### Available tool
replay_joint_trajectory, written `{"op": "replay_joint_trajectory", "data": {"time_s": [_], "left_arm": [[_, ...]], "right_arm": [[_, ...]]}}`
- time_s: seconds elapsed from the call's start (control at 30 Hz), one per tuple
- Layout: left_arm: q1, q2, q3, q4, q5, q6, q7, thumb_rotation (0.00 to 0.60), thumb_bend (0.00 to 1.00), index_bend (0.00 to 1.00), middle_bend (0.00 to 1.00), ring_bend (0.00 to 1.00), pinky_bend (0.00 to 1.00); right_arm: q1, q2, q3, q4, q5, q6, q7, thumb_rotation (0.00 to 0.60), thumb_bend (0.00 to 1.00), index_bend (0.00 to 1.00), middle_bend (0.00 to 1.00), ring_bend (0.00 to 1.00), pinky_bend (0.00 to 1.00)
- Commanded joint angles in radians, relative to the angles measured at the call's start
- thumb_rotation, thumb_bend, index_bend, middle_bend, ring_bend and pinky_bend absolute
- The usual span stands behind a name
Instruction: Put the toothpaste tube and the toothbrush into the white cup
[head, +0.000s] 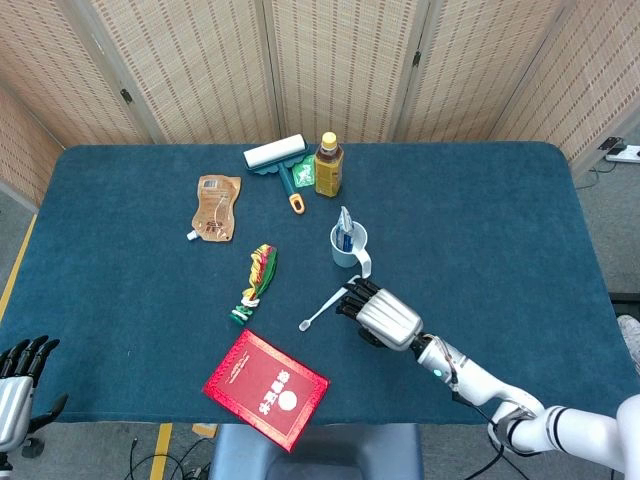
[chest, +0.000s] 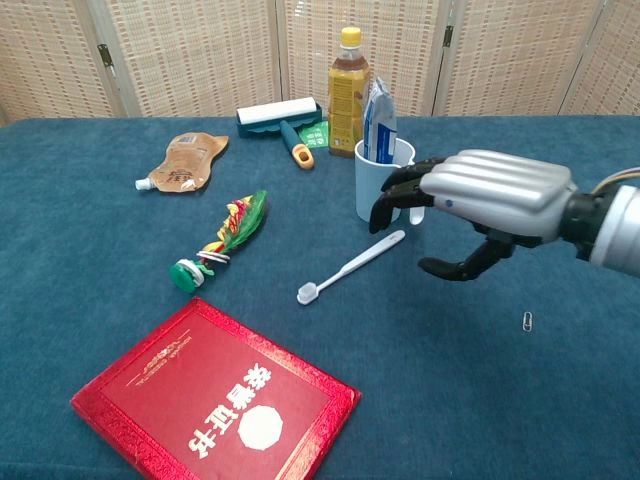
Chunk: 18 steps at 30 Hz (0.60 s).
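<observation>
The right hand (chest: 470, 210) hovers palm-down, fingers spread and holding nothing, its fingertips above the handle end of the toothbrush (chest: 352, 265), which lies flat on the table at 6 o'clock from the white cup (chest: 380, 190); the toothpaste tube (chest: 378, 120) stands inside. The left hand (head: 18, 375) rests at the table's near left edge, its fingers curled, empty.

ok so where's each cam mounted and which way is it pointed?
Head view: high, looking steeply down on the table; shows right robot hand, its arm, and left robot hand at the bottom corner.
Chest view: low, looking across the table toward the screens; only the right robot hand shows.
Shared: white cup, toothbrush.
</observation>
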<state>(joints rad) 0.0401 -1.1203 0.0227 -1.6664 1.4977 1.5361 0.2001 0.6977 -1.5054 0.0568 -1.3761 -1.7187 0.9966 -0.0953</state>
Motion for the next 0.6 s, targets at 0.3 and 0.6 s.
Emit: {"op": "replay_joint_trajectory", "data": {"time_s": [0.3,0.6], "left_arm": [[0.016,0.005,0.005,0.010,-0.003,0.016,-0.019,0.600,0.33,0.17,0.15,0.10,0.15],[0.023,0.003,0.007,0.019,-0.004,0.018,-0.029,0.600,0.33,0.17,0.15,0.10,0.15]], "right_arm": [[0.133,-0.150,0.079,0.116,0.134,-0.173,-0.271,0.600,0.34,0.31,0.28,0.15,0.18],[0.162,-0.201,0.068,0.196,0.184,-0.208,-0.369,0.600,0.34,0.32,0.28,0.15,0.18]]}}
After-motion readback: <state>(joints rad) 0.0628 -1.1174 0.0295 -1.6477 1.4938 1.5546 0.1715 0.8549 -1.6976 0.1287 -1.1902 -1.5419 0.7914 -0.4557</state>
